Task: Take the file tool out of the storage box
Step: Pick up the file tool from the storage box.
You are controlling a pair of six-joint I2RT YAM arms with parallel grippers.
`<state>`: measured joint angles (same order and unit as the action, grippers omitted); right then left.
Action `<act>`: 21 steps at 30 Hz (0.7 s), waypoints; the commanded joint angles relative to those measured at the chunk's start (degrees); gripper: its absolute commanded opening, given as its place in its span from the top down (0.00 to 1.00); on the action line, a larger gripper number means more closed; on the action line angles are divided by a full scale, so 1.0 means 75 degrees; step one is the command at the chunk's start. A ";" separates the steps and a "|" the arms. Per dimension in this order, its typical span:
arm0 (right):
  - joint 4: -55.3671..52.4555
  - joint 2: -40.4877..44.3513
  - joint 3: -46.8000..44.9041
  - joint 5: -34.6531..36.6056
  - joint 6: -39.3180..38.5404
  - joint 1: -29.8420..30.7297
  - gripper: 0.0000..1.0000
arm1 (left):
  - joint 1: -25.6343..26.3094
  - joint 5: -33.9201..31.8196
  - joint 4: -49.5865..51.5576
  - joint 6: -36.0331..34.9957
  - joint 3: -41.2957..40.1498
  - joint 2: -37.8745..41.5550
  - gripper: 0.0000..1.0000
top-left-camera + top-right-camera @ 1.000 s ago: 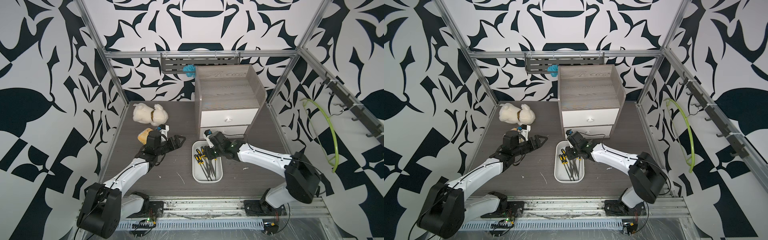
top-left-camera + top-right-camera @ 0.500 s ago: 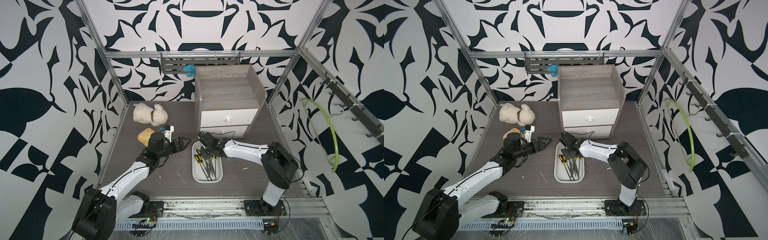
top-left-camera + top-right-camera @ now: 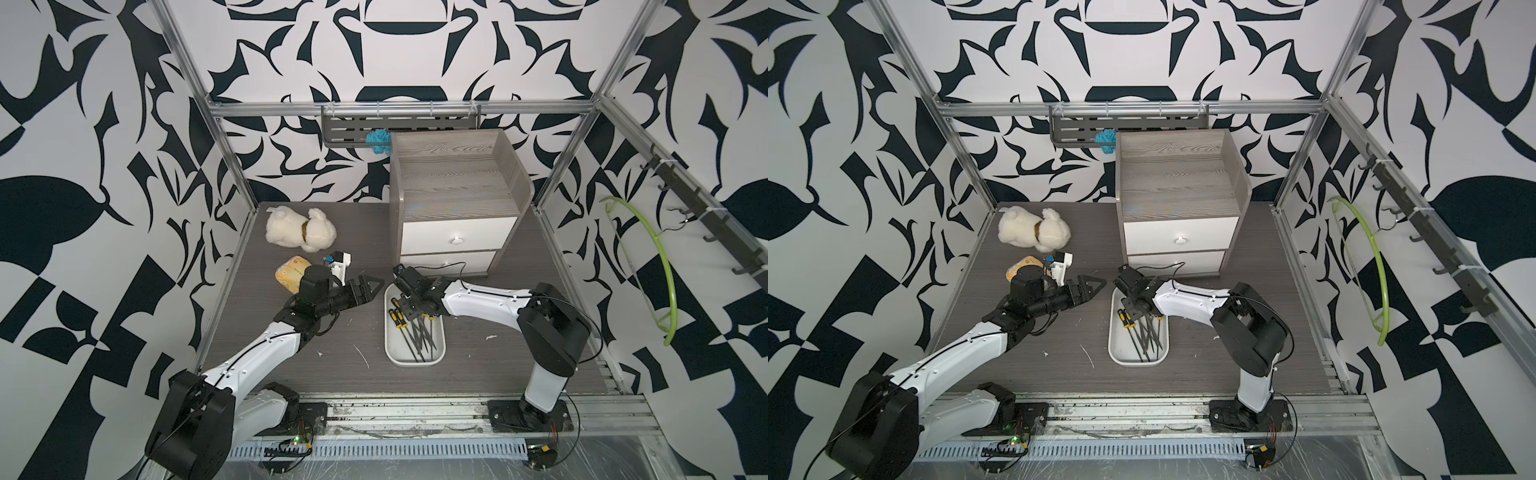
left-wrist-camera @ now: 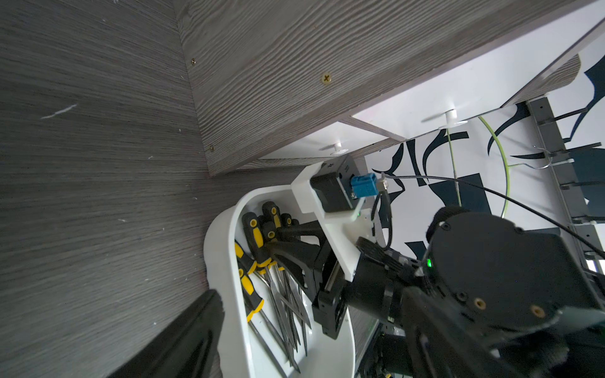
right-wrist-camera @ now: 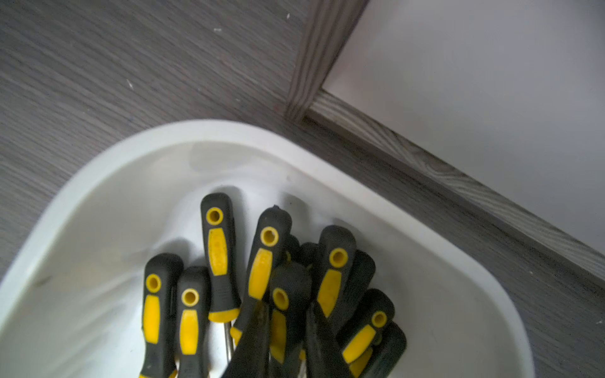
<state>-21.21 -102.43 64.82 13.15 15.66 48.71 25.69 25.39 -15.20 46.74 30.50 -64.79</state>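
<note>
One grey wood-grain table (image 3: 478,370) carries everything. Toward its far side stands a grey cabinet (image 3: 457,187) with two white drawers (image 3: 457,237), both pushed in. The left arm (image 3: 266,353) and the right arm (image 3: 486,303) reach in from the near edge and meet in front of the lower drawer. Between them lies the storage box (image 3: 395,355), a shallow white tray with rounded corners. It sits flat on the table, one short end close to the cabinet's foot without touching it. A cream plush dog (image 3: 300,228) lies on its side near the far left corner. A yellow packet (image 3: 289,272) sits just in front of it, partly hidden by the left wrist. The left gripper (image 3: 374,287) hovers just beside the box's far left corner, its jaws spread wide with nothing between them. The right gripper (image 5: 287,309) is down inside the far end of the box, among the handles. All the file tools (image 3: 419,338) are in the box in a loose heap. Their black-and-yellow handles are bunched toward the cabinet, and the thin dark blades fan toward the near end. In the right wrist view the two fingers (image 5: 252,340) stand close together on either side of one file handle (image 5: 284,284). Whether they actually press on it I cannot tell.
</note>
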 commanded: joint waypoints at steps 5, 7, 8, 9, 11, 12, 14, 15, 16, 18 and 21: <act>0.0408 0.1018 -0.0351 -0.0171 0.0264 0.0067 0.94 | 0.0020 0.0230 -0.0147 -0.0035 0.0070 -0.0133 0.09; 0.0542 0.1317 -0.0485 -0.0257 0.0297 0.0062 0.95 | 0.0020 0.0279 -0.0207 -0.0030 0.0049 -0.0142 0.09; 0.0639 0.1477 -0.0552 -0.0265 0.0323 0.0066 0.96 | 0.0020 0.0332 -0.0263 -0.0027 0.0036 -0.0149 0.09; 0.0688 0.1619 -0.0586 -0.0585 0.0338 0.0060 0.96 | 0.0020 0.0384 -0.0322 -0.0021 0.0024 -0.0134 0.09; 0.0749 0.1891 -0.0554 -0.0810 0.0372 0.0056 0.98 | 0.0020 0.0560 -0.0503 -0.0005 -0.0003 -0.0109 0.09; 0.0759 0.2040 -0.0525 -0.0847 0.0369 0.0045 0.99 | 0.0025 0.0672 -0.0658 0.0022 -0.0044 -0.0099 0.09; 0.0834 0.2297 -0.0490 -0.1017 0.0398 0.0012 1.00 | 0.0031 0.0939 -0.1076 0.0120 -0.0143 -0.0074 0.09; 0.0935 0.2447 -0.0498 -0.1177 0.0432 -0.0023 1.00 | 0.0042 0.1115 -0.1323 0.0169 -0.0185 -0.0059 0.10; 0.1012 0.2571 -0.0498 -0.1260 0.0461 -0.0039 1.00 | 0.0076 0.1228 -0.1517 0.0199 -0.0210 -0.0058 0.10; 0.1247 0.2847 -0.0551 -0.1542 0.0517 -0.0066 1.00 | 0.0302 0.1351 -0.1852 0.0177 -0.0213 -0.0046 0.12; 0.1694 0.3309 -0.0809 -0.1889 0.0669 -0.0156 1.00 | 0.0873 0.1043 -0.1549 -0.0244 -0.0046 0.0054 0.14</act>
<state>-13.67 -81.41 59.77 3.01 18.81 48.27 29.21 32.25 -25.17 47.55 30.06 -65.30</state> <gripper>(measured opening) 0.181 0.865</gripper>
